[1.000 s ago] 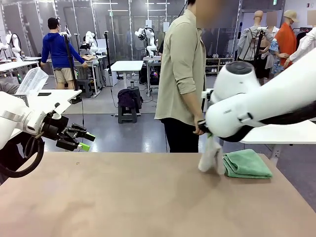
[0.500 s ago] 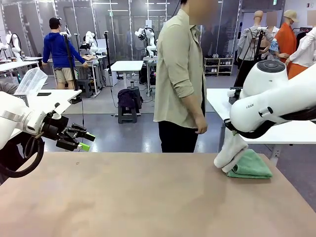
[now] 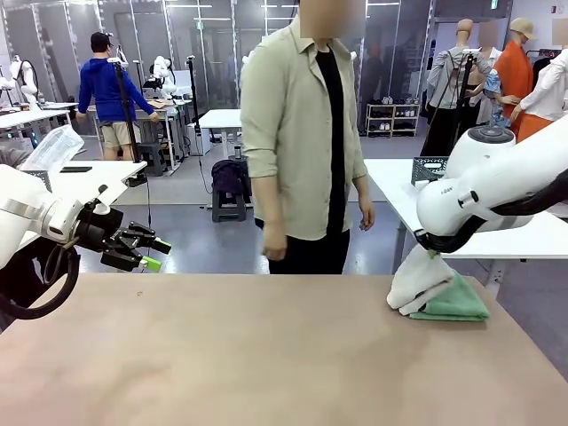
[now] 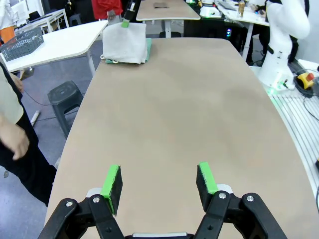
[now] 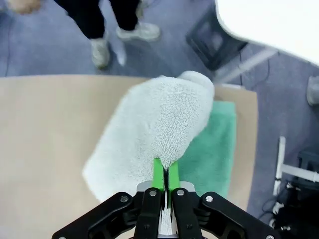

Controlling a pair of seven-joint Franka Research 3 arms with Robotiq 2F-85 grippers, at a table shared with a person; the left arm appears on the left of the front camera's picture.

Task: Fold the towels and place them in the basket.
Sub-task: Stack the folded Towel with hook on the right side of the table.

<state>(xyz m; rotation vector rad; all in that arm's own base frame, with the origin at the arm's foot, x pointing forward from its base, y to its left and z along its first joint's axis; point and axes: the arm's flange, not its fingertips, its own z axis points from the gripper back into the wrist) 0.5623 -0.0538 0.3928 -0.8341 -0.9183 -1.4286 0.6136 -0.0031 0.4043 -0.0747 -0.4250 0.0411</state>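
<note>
Front view: the right gripper (image 3: 432, 255) hangs over the far right corner of the brown counter (image 3: 248, 355), its jaws pinching the cream-white towel (image 3: 417, 282), which droops in a folded bundle onto the sea-green towel (image 3: 453, 302) lying flat and folded there. The white arm above it carries small dark print on its joint, too small to read. In the right wrist view the green pads (image 5: 158, 177) are pressed nearly together on an edge of the cream-white terry, with the green towel showing beneath it on the right. The left gripper (image 3: 149, 252) hovers off the counter's left edge with jaws spread and nothing between them. The dark mesh basket (image 3: 429, 169) sits on a white table behind the right arm. A person (image 3: 306, 142) in a beige shirt stands at the far side, hands down.
</note>
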